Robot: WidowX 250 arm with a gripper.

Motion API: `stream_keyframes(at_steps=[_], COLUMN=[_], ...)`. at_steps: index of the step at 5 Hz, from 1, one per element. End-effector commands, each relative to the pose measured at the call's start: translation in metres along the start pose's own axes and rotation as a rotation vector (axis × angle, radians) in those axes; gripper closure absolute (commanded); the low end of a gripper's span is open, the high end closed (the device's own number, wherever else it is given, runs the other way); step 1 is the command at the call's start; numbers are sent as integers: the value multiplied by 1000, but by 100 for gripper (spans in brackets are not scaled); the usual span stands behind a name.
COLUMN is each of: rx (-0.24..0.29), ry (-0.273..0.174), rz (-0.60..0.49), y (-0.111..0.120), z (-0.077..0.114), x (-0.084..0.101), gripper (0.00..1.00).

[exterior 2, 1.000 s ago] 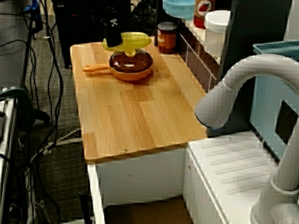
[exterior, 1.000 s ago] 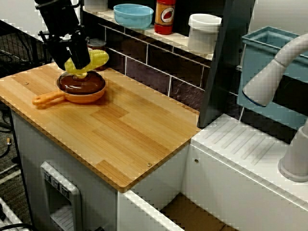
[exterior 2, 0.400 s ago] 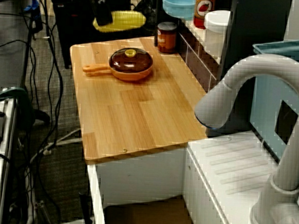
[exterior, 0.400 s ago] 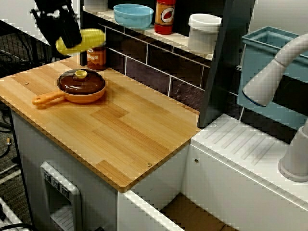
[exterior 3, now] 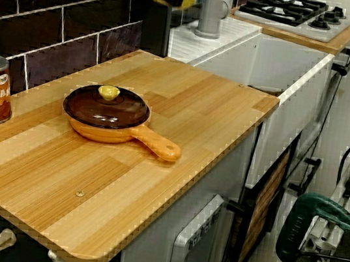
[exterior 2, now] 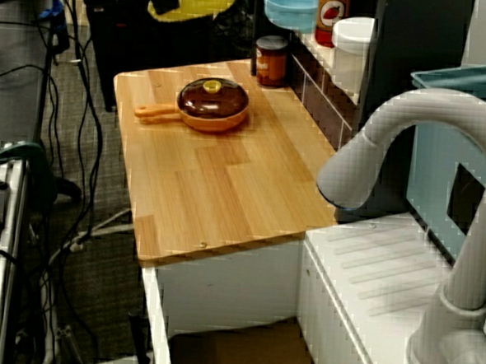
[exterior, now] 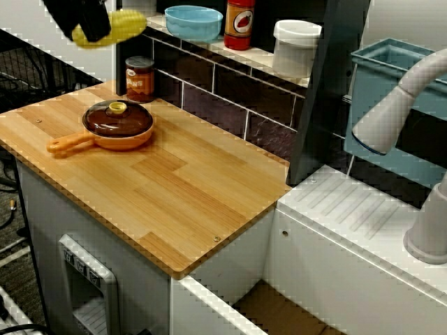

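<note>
**Location: Kitchen Mock-Up in a Lab Room**

The unit is a play-size kitchen. A wooden table (exterior: 174, 202) backs onto dark tiles (exterior: 223, 87) under a shelf (exterior: 262, 54) carrying a blue bowl (exterior: 193, 22) and a red bottle (exterior: 239, 23). A white drainboard (exterior: 349, 206) with a grey faucet (exterior 2: 393, 150) adjoins the table, and a gas hob (exterior 3: 292, 10) lies beyond. Loose cables (exterior 2: 68, 72) and a green power tool (exterior 3: 310, 220) beside the unit indicate a lab or workshop.
</note>
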State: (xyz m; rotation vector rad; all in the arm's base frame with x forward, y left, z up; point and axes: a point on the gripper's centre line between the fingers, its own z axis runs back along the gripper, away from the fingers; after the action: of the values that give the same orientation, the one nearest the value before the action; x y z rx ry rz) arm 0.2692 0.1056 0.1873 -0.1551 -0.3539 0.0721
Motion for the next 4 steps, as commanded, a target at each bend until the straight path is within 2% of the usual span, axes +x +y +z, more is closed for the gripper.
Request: stream_keyframes(at_steps=[1,2,4], rx=[112,122,200], ry=[-76,-91,-78], rz=[-68,-79,-90], y=[-4,-2,-3], z=[22,30,25], x=[11,18,36], gripper=[100,100,100])
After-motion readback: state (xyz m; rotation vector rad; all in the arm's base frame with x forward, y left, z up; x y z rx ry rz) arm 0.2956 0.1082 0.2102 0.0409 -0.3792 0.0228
